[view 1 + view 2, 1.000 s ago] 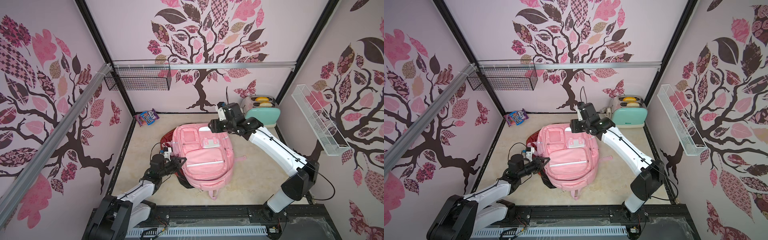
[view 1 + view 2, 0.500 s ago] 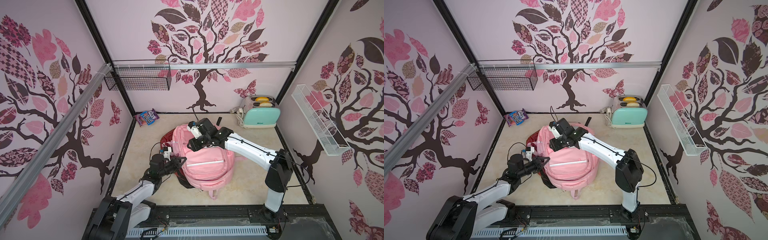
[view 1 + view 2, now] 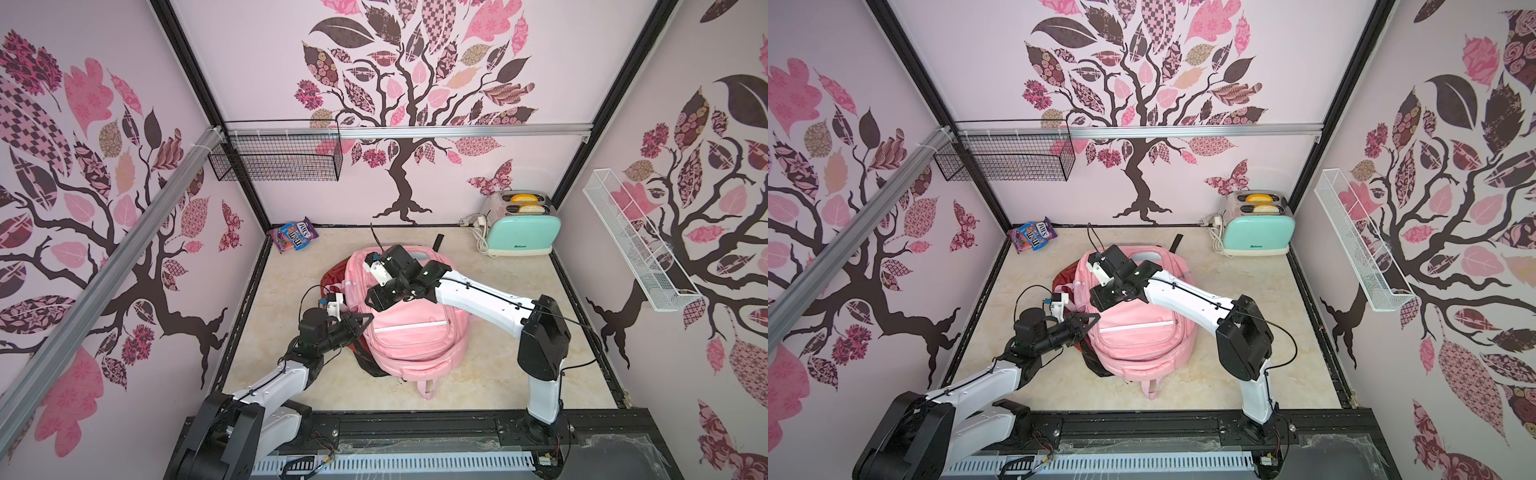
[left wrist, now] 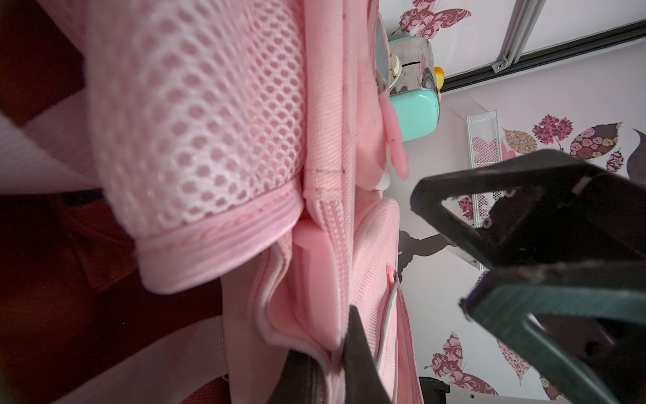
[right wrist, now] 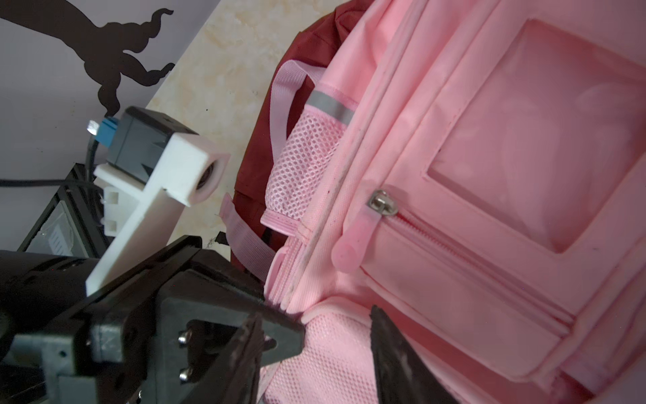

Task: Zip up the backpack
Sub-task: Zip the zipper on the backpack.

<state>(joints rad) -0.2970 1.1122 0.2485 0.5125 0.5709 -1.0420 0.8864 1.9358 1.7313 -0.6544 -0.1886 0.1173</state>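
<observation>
Bench [image 3: 519, 374]: beige marbled top with a black frame along its edges.
Centre: pink backpack [image 3: 415, 332], lying flat with its front panel up.
Under backpack: dark red cloth [image 3: 334, 274], showing on the left arm's side.
Behind backpack: short black strap [image 3: 438, 241].
Far corner, right arm's side: mint toaster [image 3: 521, 235], upright, with a white cord [image 3: 481, 241] just beside it.
Far corner, left arm's side: candy bag [image 3: 294, 240], at the wall.

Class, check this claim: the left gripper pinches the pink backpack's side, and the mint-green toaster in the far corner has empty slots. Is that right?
Wrong in one point: the mint-green toaster does not have empty slots; two yellow slices stand in them, as both top views show. The left gripper does pinch the pink backpack at its side.
</observation>
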